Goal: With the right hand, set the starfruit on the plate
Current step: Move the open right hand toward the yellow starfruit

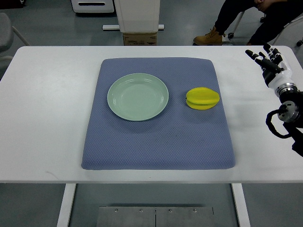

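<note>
A yellow starfruit [202,98] lies on the blue mat [158,142], just right of a pale green plate [138,96] that has nothing on it. My right hand [266,58] hovers over the white table's far right side, well to the right of the fruit and slightly beyond it. Its black fingers [258,56] are spread and hold nothing. The right forearm [289,106] comes in from the right edge. No left arm shows.
The white table [42,118] carries the mat at its middle. Beyond the far edge sit a cardboard box [140,38], a white stand, and a seated person's legs and boot [210,37] at the top right.
</note>
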`<action>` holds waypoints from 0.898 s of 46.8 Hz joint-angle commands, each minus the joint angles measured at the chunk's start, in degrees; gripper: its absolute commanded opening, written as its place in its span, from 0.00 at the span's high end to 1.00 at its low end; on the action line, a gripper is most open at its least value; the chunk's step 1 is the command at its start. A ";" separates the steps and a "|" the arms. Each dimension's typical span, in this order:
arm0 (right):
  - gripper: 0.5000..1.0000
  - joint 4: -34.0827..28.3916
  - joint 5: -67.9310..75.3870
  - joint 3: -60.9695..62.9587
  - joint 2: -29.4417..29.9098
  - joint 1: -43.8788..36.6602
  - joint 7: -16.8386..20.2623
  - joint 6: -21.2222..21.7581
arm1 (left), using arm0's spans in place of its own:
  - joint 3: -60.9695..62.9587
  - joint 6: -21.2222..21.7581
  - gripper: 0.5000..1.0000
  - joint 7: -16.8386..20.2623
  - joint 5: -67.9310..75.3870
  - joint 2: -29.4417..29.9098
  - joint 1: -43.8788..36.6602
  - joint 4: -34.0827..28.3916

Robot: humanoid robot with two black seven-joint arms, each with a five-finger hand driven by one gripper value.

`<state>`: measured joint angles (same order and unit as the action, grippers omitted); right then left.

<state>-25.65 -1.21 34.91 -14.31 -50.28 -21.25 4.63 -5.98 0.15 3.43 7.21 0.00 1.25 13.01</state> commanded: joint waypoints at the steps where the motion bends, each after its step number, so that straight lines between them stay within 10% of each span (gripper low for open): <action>1: 0.00 -0.10 -0.10 -0.10 0.07 0.10 -0.02 0.82 | 0.00 0.02 0.00 0.00 0.00 0.00 -0.01 0.00; 19: 0.00 -25.49 -4.49 -8.53 -9.68 3.70 -6.52 -5.42 | 0.00 0.02 0.00 0.00 0.00 0.00 -0.01 0.00; 42: 0.00 -31.39 -29.71 -21.63 -16.45 1.16 -7.66 -9.72 | 0.00 -0.06 0.00 0.00 0.00 0.00 -0.01 0.00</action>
<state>-56.34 -27.83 16.44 -30.25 -48.10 -28.91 -3.65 -5.97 0.14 3.42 7.21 0.00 1.22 13.01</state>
